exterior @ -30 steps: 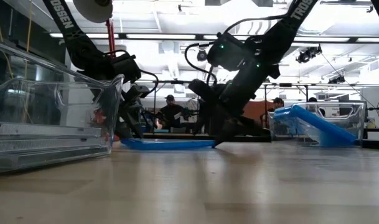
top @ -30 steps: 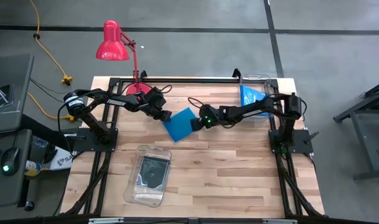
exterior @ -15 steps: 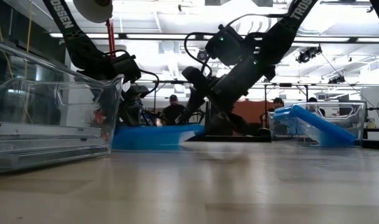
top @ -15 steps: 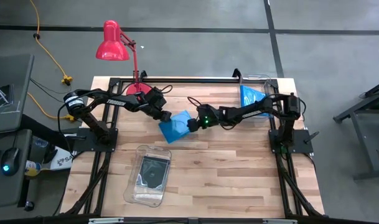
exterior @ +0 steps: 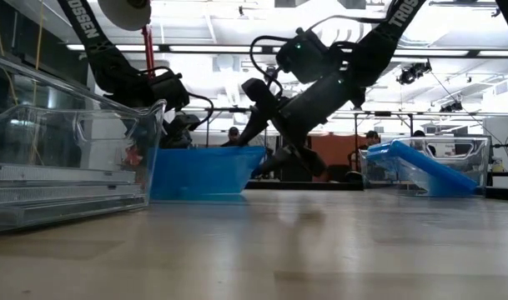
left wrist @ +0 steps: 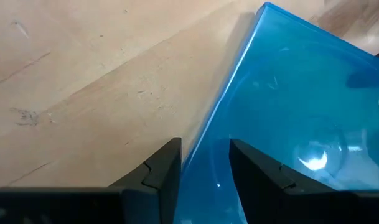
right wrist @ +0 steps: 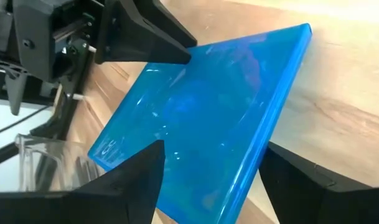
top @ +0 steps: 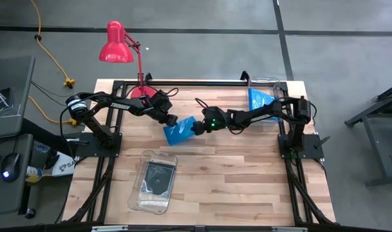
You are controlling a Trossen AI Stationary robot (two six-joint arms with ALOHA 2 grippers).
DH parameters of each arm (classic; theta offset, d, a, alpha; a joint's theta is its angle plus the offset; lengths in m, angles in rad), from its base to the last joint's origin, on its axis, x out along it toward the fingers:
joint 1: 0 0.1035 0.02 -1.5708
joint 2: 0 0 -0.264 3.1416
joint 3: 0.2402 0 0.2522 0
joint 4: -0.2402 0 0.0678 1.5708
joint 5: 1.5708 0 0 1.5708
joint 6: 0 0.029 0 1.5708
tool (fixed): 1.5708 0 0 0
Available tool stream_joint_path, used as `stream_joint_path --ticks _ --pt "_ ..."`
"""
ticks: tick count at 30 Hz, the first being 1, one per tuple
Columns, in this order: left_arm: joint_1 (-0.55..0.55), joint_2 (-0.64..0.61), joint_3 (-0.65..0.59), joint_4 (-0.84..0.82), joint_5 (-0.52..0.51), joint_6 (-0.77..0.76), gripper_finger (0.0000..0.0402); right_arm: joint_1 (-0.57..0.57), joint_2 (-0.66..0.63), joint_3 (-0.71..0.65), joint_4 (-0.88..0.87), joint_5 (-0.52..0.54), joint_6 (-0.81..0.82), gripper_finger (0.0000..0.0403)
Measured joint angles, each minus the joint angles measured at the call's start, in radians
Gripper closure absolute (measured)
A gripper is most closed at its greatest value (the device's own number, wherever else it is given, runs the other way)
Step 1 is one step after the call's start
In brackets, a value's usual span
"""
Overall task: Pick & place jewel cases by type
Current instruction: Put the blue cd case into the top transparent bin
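Near the table's front edge, left of centre: a clear rectangular plastic bin (top: 152,181) is set on the pale wooden table (top: 247,187); a dark jewel case with a faint disc (top: 158,176) is laid flat inside it.

Mid-table: a bright blue square jewel case (top: 180,131) is held tilted up on edge, its lower edge touching the wood. The left gripper (top: 172,120) is part open at the case's left edge, one finger (left wrist: 161,171) to either side of it. The right gripper (top: 197,127) is placed at the case's right edge, its fingers (right wrist: 134,180) spread wide to either side of it; whether they press it cannot be told.

Far right corner: a second clear plastic bin (top: 271,85) is stood by the right arm's base, with blue jewel cases (top: 258,100) leaned inside.

Far edge, left: a red desk lamp (top: 116,45) is mounted.
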Motion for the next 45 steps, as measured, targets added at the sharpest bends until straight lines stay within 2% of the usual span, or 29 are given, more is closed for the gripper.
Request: stream_joint_path --ticks 21,45 --pt "0.0 0.003 0.0 0.014 -0.009 0.0 0.0269 0.011 -0.002 0.002 0.054 -0.055 0.12 0.0166" --pt "0.0 0.003 -0.001 0.047 -0.017 -0.004 0.0269 0.011 -0.003 0.002 -0.01 -0.079 0.091 0.0288"
